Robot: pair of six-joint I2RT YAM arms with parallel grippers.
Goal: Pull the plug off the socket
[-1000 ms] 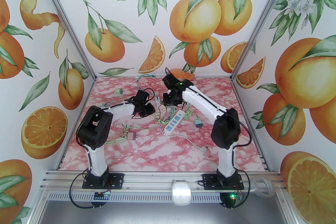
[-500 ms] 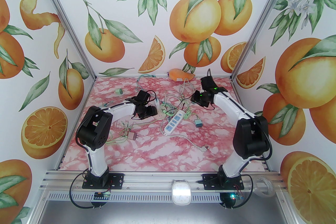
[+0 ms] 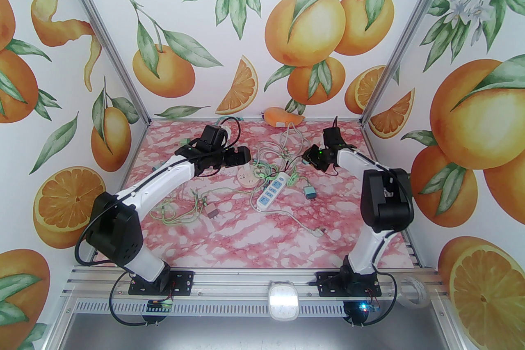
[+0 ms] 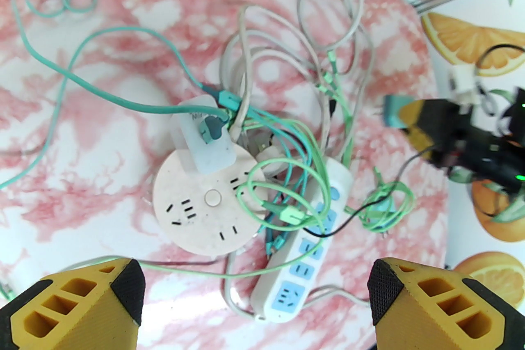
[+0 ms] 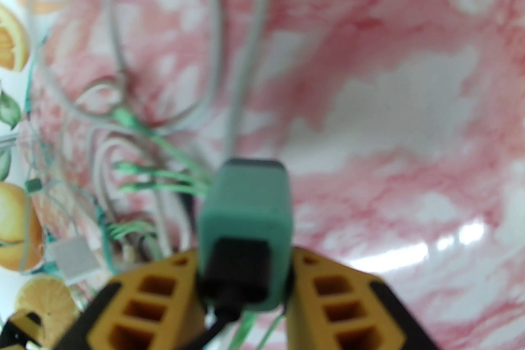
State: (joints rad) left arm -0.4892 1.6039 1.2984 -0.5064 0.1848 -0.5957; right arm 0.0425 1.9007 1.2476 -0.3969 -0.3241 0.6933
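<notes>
The right pincer [image 5: 246,258] grips a teal plug [image 5: 246,209] between its two yellow fingers, which press against the plug's sides. The plug's long axis runs in line with the fingers and points straight away from the wrist. A black cable connector sits in the end nearest the wrist camera. From the left wrist camera, the same plug [image 4: 393,110] is at the tip of the right pincer. It is off to the right of the cable tangle and apart from both sockets, with its metal prongs facing the tangle.

The left pincer [image 4: 254,278] is spread wide and holds nothing. It hangs over a round white socket [image 4: 201,209] and a long white power strip [image 4: 303,258], which lie side by side on the pink marbled worktop [image 4: 102,135]. A white adapter [image 4: 205,139] with a teal lead sits in the round socket's far rim. Loops of green and grey cable [image 4: 295,184] spill over both sockets.

From above, the left pincer [image 3: 242,155] is just behind the round socket [image 3: 245,178], and the right pincer [image 3: 309,158] is behind the far end of the strip [image 3: 270,192]. A second teal plug [image 3: 309,191] lies loose on the worktop to the right of the strip, and a pink adapter [image 3: 212,211] lies to its left.
</notes>
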